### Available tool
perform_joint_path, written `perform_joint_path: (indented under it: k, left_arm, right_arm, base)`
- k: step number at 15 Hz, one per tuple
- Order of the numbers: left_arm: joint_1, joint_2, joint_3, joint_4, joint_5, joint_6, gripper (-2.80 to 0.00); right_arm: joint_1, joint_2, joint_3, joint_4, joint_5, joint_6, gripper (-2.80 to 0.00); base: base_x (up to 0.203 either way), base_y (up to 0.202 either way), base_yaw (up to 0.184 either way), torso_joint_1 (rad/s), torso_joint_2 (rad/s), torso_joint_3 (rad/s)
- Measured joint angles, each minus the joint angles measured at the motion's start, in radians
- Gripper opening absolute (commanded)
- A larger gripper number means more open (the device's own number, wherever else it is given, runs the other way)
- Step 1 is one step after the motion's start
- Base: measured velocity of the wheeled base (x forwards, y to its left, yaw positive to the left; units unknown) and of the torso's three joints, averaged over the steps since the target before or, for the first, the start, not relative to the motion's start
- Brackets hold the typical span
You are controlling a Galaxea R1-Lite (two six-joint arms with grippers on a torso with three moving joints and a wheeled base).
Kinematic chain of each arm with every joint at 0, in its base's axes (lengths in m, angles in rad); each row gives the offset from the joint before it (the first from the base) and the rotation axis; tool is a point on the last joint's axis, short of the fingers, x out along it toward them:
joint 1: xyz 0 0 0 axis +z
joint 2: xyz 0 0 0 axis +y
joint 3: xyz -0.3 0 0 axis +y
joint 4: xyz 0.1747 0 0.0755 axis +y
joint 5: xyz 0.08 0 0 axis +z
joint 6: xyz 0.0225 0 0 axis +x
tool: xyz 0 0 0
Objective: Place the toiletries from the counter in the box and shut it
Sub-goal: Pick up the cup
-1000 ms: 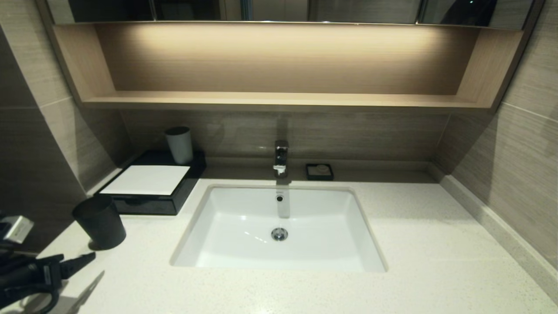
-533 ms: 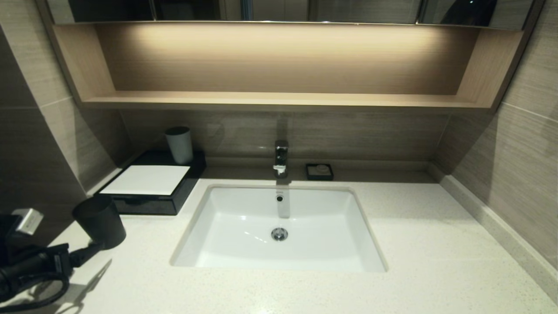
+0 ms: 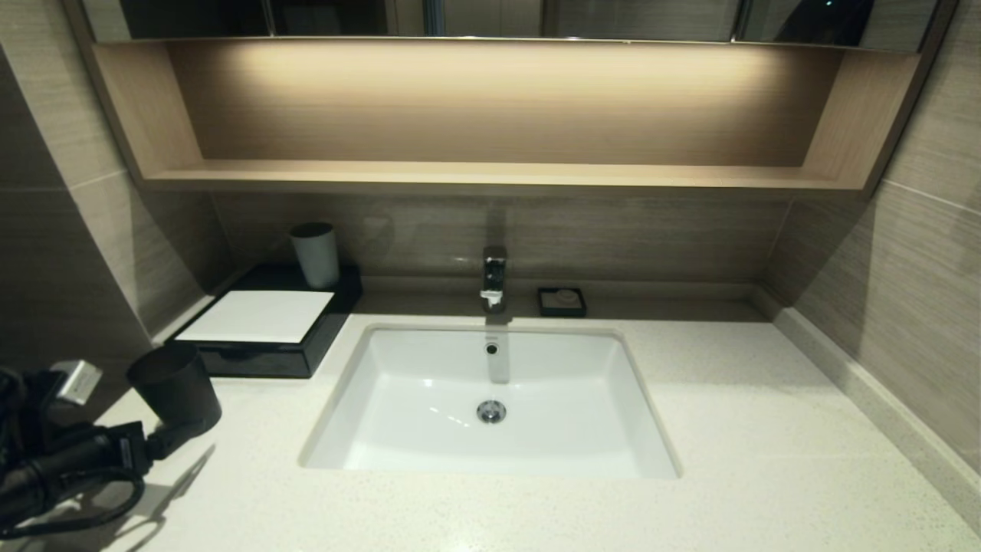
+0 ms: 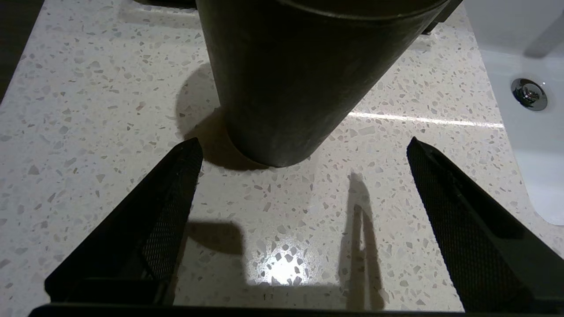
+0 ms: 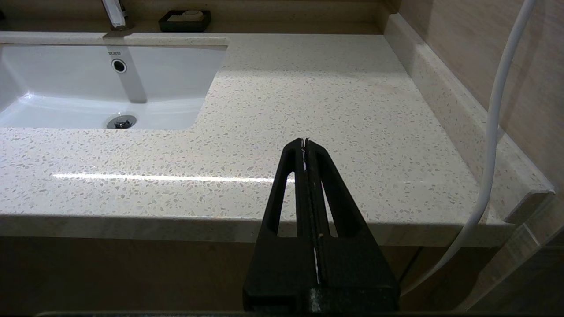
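Note:
A pale bar of soap shows in the small black dish by the back wall. The black box (image 3: pixel 260 360) with its white top panel (image 3: pixel 257 316) stands at the back left of the counter (image 3: pixel 728 429), its front tray pushed in. My left gripper (image 3: pixel 175 439) is low over the counter's front left, open and empty. In the left wrist view its jaws (image 4: pixel 303 141) stand wide apart just short of the base of the dark cylindrical cup (image 4: pixel 291 79), which also shows in the head view (image 3: pixel 175 387). My right gripper (image 5: pixel 305 141) is shut and empty, before the counter's front edge, right of the basin.
The white sunken basin (image 3: pixel 398 429) lies mid-counter with a faucet (image 3: pixel 494 276) behind it. A small black square dish (image 3: pixel 562 301) sits by the back wall. A pale cup (image 3: pixel 316 254) stands on the box's rear. A white cable (image 5: pixel 493 132) hangs at the right.
My left gripper has moved forward and to the right across the counter, and its tip now reaches the base of the dark cup. Nothing else has moved.

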Motion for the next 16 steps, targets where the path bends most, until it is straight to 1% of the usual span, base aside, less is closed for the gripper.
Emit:
perform_joint_path:
  k: [4,11,13,16]
  left_arm:
    - [-0.017,0.021,-0.027,-0.012,0.022,-0.006,0.0]
    - [-0.036,0.097,-0.04,-0.138,0.082,-0.007,0.0]
    - [-0.045,0.112,-0.039,-0.147,0.084,-0.01,0.0]
    - [-0.056,0.124,-0.039,-0.16,0.084,-0.04,0.0]
  right_arm:
    - [0.0,0.0,0.0,0.0,0.0,0.0,-2.8]
    - [0.0,0.0,0.0,0.0,0.0,0.0,-2.8]
    - [0.0,0.0,0.0,0.0,0.0,0.0,-2.8]
    - [0.0,0.0,0.0,0.0,0.0,0.0,-2.8]
  base:
    - [0.0,0.0,0.0,0.0,0.0,0.0]
    - [0.0,0.0,0.0,0.0,0.0,0.0]
    - [0.0,0.0,0.0,0.0,0.0,0.0]
    - [0.0,0.0,0.0,0.0,0.0,0.0]
